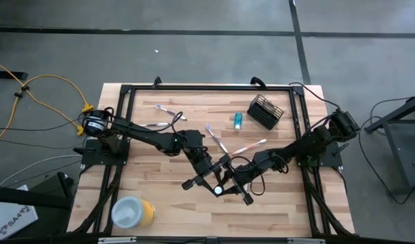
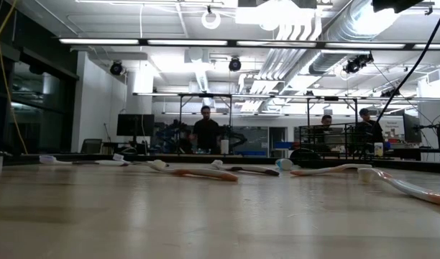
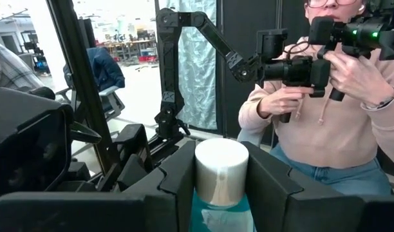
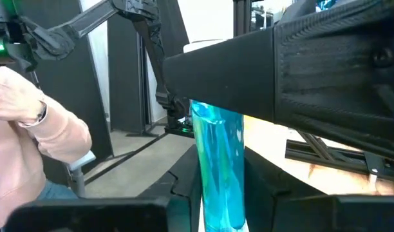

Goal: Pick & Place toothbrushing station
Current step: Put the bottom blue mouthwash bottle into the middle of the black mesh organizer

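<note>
Meeting over the table's middle, well short of the black wire-mesh holder [image 1: 265, 111], both arms share one small blue tube [image 4: 217, 171]. From the left, the left gripper [image 1: 206, 173] has its fingers closed on the tube's white cap [image 3: 221, 170]. The right gripper [image 1: 238, 188] clamps the blue body, likely a handover, so the tube can be carried towards the holder. Toothbrushes [image 1: 216, 137] lie loose beside the holder, and a second blue tube [image 1: 239, 120] sits near it.
</note>
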{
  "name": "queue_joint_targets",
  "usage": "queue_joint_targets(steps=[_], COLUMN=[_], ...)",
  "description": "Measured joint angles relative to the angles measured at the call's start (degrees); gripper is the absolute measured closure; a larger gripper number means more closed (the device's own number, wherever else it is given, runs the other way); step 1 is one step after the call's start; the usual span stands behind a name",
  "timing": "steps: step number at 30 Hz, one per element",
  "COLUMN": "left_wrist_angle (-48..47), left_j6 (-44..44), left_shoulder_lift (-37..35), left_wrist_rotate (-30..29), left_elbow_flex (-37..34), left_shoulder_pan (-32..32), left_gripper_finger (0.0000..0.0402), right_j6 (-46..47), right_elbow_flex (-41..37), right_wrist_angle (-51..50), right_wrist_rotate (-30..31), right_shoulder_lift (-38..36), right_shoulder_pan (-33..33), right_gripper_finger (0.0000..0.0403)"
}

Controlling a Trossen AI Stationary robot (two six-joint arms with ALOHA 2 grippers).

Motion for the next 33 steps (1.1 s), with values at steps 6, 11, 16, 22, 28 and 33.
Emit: queue_joint_targets(steps=[6,11,16,22,28,33], left_wrist_angle=[2.5,2.7,2.6,2.6,2.8,2.8], left_j6=[-3.0,-3.8,-4.4,-3.7,-3.6,-3.5], left_shoulder_lift=[0.0,0.0,0.0,0.0,0.0,0.0], left_wrist_rotate=[0.0,0.3,0.6,0.6,0.6,0.6], left_elbow_flex=[0.0,0.0,0.0,0.0,0.0,0.0], left_shoulder_pan=[0.1,0.7,0.5,0.3,0.3,0.6], left_gripper_finger=[0.0292,0.0291,0.0267,0.0224,0.0219,0.0219], right_j6=[0.4,0.6,-0.1,0.0,0.1,0.1], right_elbow_flex=[0.1,0.1,0.1,0.1,0.1,0.0], right_wrist_angle=[0.5,0.5,-0.1,0.1,0.1,-0.7], right_wrist_rotate=[-0.2,-0.1,0.0,-0.2,-0.3,-0.4], right_shoulder_lift=[0.0,0.0,0.0,0.0,0.0,0.0], right_shoulder_pan=[0.0,0.0,0.0,0.0,0.0,0.0], right_gripper_finger=[0.0334,0.0335,0.0336,0.0336,0.0336,0.0336])
